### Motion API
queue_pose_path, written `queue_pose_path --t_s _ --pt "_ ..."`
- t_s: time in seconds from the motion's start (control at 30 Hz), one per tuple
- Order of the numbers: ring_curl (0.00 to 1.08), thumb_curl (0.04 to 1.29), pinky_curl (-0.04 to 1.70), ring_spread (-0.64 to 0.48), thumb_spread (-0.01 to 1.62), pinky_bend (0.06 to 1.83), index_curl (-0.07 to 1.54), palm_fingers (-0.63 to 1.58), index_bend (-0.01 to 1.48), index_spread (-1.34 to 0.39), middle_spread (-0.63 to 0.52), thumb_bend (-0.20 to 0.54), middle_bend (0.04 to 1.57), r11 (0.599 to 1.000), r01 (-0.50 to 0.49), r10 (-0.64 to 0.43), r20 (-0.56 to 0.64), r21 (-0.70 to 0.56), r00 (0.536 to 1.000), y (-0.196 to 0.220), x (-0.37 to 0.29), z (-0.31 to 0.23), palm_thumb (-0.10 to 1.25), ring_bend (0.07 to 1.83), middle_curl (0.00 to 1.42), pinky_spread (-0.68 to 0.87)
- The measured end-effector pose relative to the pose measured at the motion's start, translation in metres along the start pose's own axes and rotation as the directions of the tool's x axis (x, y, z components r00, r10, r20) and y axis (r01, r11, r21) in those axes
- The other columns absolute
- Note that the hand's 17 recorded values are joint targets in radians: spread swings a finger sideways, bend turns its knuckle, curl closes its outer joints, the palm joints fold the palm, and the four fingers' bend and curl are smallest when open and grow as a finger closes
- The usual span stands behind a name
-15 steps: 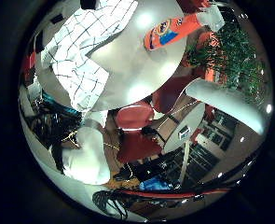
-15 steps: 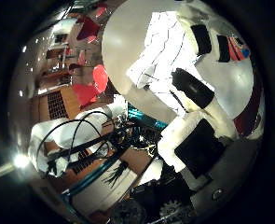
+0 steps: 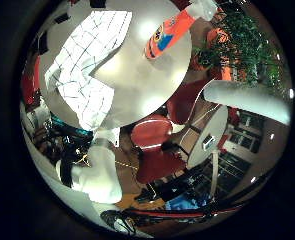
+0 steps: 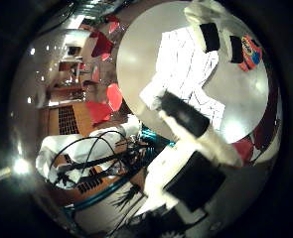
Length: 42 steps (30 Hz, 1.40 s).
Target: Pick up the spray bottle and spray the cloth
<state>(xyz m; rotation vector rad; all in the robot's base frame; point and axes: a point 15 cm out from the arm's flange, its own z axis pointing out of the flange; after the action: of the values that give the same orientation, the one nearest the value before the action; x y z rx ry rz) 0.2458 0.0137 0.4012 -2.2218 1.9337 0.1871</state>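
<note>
Our hand (image 4: 195,148), fingers relaxed and holding nothing, hangs well clear of the round counter (image 3: 147,85), where the spray bottle (image 3: 169,34) lies apart from the checked cloth (image 3: 87,65), leaving approach room.

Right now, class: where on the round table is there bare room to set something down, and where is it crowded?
Bare tabletop lies between the checked cloth and the orange spray bottle, widening toward the rim nearest the red chairs. It is crowded on the cloth's side, where the cloth overhangs the edge, and at the bottle's edge.
</note>
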Motion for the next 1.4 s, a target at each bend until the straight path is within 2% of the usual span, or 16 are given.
queue_pose_path --t_s 0.13,0.3,0.43,0.6,0.7,0.97,1.13,1.4 --pt "0.48 0.24 0.87 -0.12 1.33 0.32 0.59 0.43 0.33 -0.36 -0.13 -0.019 0.67 0.987 -0.052 0.038 0.096 0.152 0.995 -0.013 0.011 -0.022 0.47 0.82 0.6 0.15" --pt "0.47 0.22 0.87 -0.08 1.2 0.37 0.55 0.36 0.23 -0.32 -0.09 -0.03 0.62 0.94 -0.111 0.046 0.201 0.322 0.978 -0.023 0.029 -0.049 0.33 0.78 0.58 0.2" --pt "0.44 0.24 0.83 -0.03 1.14 0.36 0.51 0.31 0.19 -0.29 -0.06 -0.019 0.57 0.885 -0.191 0.066 0.29 0.426 0.955 -0.026 0.053 -0.054 0.34 0.74 0.55 0.26" --pt "0.42 0.26 0.78 0.03 1.12 0.37 0.46 0.24 0.17 -0.24 -0.01 -0.018 0.51 0.815 -0.296 0.1 0.383 0.498 0.918 -0.024 0.08 -0.047 0.39 0.69 0.52 0.34" --pt "0.4 0.27 0.73 0.07 1.11 0.37 0.43 0.22 0.17 -0.22 0.02 -0.018 0.48 0.76 -0.361 0.127 0.422 0.541 0.898 -0.018 0.101 -0.045 0.43 0.65 0.5 0.39" --pt "0.37 0.29 0.63 0.12 1.11 0.37 0.37 0.2 0.16 -0.17 0.07 -0.016 0.42 0.557 -0.497 0.129 0.522 0.665 0.843 -0.005 0.149 -0.038 0.5 0.6 0.45 0.42" --pt "0.36 0.29 0.58 0.13 1.11 0.38 0.35 0.2 0.16 -0.15 0.09 -0.02 0.39 0.439 -0.593 0.143 0.599 0.675 0.788 0.01 0.175 -0.005 0.54 0.61 0.44 0.42" --pt "0.35 0.3 0.51 0.13 1.11 0.42 0.31 0.19 0.16 -0.14 0.11 -0.021 0.38 0.34 -0.65 0.114 0.656 0.68 0.746 0.015 0.191 0.024 0.55 0.62 0.43 0.42"
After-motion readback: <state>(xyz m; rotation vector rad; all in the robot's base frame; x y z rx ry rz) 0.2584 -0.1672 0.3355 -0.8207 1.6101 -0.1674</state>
